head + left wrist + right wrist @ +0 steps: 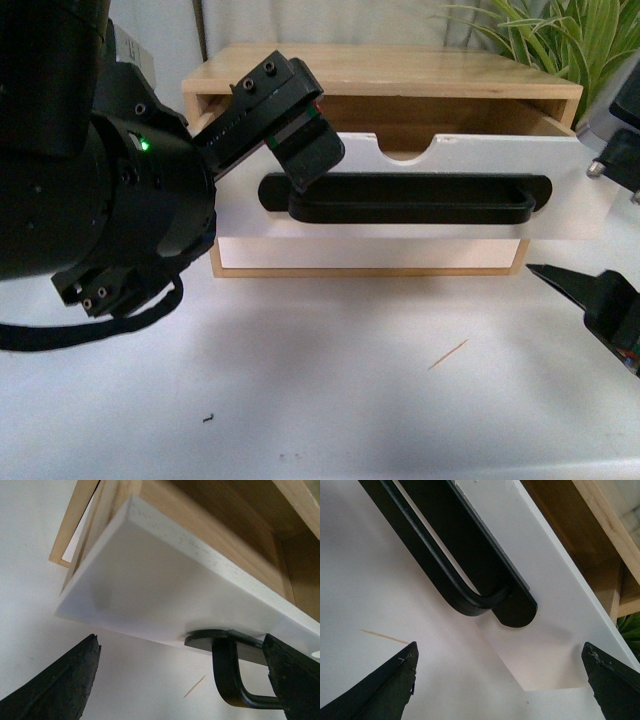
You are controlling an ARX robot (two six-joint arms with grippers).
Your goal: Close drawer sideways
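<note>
Wide drawer stood pulled partway out of the wooden cabinet, white front outward, black bar handle across it. Left claw released, fingers spread wide at the drawer's left end. One finger was just beside the handle's end post, possibly touching; view too close to tell. Right claw also released, near the drawer's lower right corner, apart from it. Thin sliver lay on the white surface before the drawer.

Matt white front, pale bare wood sides on the drawer; smooth, faintly glossy black handle; light grained wood cabinet; smooth white table
</note>
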